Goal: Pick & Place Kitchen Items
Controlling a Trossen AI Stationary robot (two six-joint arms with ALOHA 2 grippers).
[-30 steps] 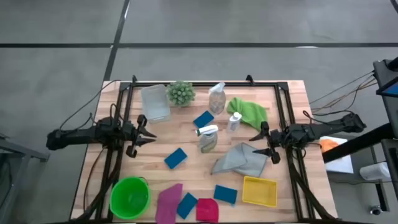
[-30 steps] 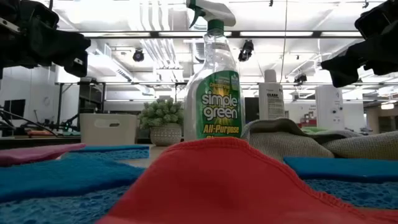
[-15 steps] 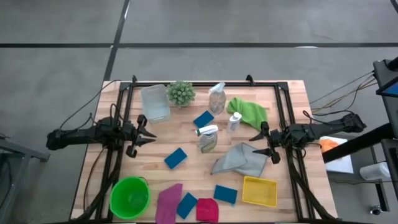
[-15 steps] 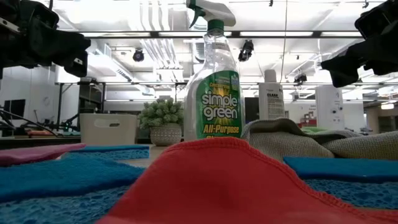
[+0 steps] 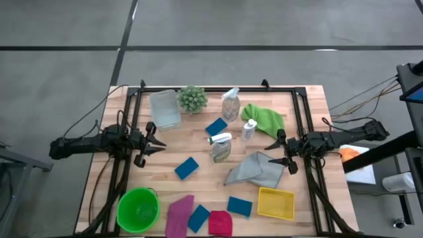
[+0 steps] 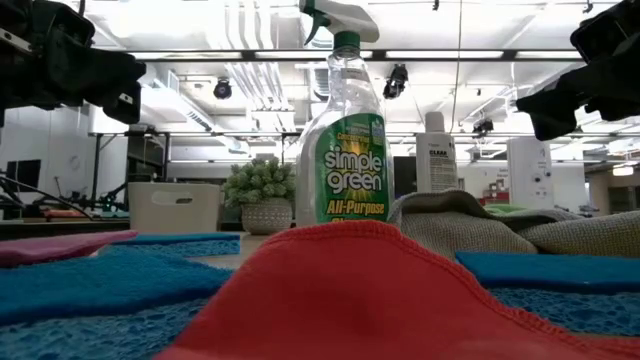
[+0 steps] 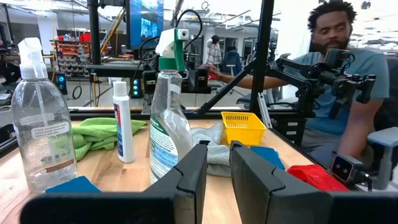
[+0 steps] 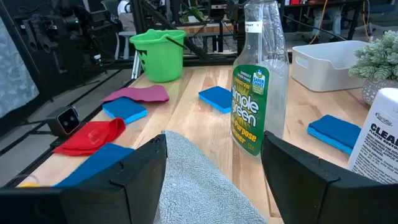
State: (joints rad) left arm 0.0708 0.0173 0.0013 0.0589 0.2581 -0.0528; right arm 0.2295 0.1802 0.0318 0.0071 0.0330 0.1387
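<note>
- Wooden table (image 5: pixel 310 99): you see both arms waiting at its sides, neither holding anything.
- Left gripper (image 5: pixel 153 139), at 9 o'clock: fingers narrowly parted, empty.
- Right gripper (image 5: pixel 277 151), at 3 o'clock: fingers spread wide, empty, just beside the grey cloth (image 5: pixel 254 170).
- Green-labelled spray bottle (image 5: pixel 221 147): at the centre; a second clear spray bottle (image 5: pixel 230 104) and a small white-capped bottle (image 5: pixel 248 129) stand toward 12 o'clock.
- Green cloth (image 5: pixel 266 118): at 1 o'clock.
- Blue sponges: one (image 5: pixel 216 126) just above centre, one (image 5: pixel 187 168) at 7 o'clock, two (image 5: pixel 198 217) (image 5: pixel 239 205) at 6 o'clock.
- Pink cloth (image 5: pixel 178 215) and red cloth (image 5: pixel 220 223): at the 6 o'clock edge.
</note>
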